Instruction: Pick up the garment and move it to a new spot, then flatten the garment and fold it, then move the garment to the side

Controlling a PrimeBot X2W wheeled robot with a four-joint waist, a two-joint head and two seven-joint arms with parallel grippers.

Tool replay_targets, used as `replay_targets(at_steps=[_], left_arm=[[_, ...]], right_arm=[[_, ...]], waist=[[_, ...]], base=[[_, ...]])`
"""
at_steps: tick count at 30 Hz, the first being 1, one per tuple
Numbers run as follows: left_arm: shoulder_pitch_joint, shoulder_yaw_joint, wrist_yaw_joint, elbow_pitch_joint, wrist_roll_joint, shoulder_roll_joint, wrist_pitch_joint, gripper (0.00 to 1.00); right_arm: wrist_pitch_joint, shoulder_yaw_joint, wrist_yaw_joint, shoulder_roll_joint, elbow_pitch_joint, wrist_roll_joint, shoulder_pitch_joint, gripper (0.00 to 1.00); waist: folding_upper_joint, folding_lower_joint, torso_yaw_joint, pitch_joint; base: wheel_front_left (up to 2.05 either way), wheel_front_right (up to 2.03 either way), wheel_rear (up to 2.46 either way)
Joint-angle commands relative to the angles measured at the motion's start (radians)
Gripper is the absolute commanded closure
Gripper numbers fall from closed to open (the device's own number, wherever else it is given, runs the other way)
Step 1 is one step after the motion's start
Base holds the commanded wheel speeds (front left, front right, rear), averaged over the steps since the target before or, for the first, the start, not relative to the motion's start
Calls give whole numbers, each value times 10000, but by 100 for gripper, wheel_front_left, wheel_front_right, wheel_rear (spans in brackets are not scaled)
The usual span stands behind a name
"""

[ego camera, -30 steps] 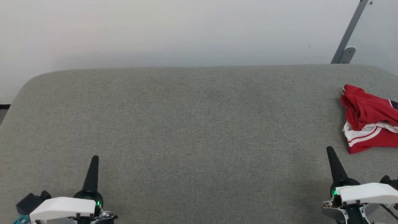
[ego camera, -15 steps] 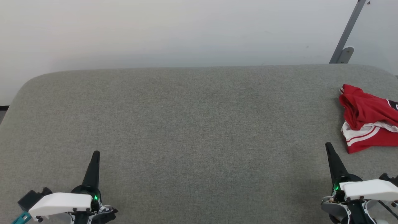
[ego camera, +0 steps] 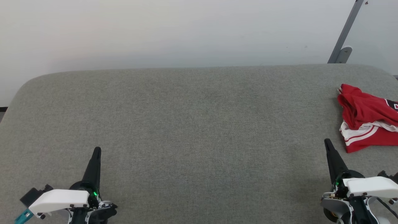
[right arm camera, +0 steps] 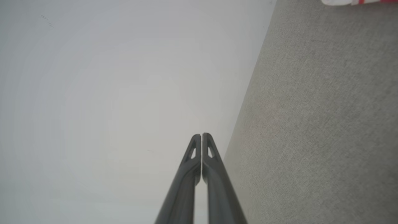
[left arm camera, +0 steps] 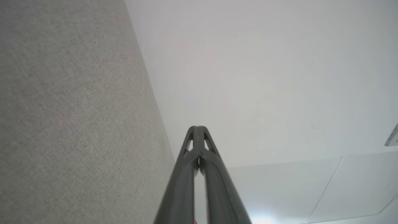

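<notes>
Crumpled garment (ego camera: 367, 116) on a grey fabric-topped desk (ego camera: 192, 109), both pairs of fingers clenched on nothing.

The garment, red with white striped trim, is backed by a pale wall (ego camera: 174, 31) and a slanted grey strut (ego camera: 344, 34); its white lettering on a black patch is cut off and unreadable. The right fingers (ego camera: 334, 158) stand near the garment without touching it, and the left fingers (ego camera: 93, 168) are well apart from it.

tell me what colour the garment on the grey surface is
Red with white striped trim; the garment shows best in the head view.
</notes>
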Motion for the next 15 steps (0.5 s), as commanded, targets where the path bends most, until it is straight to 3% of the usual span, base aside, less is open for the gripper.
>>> replay_targets(at_steps=[1, 15], left_arm=[[-163, 52, -48, 11, -243, 14, 54, 100], [-364, 118, -53, 153, -1048, -38, 346, 100]], right_arm=[[36, -27, 0, -4, 19, 170, -94, 100], [273, -29, 0, 1, 64, 1061, -247, 100]], waist=[[-1, 0, -3, -1], [-1, 0, -56, -19]], base=[[0, 0, 0], [0, 0, 0]])
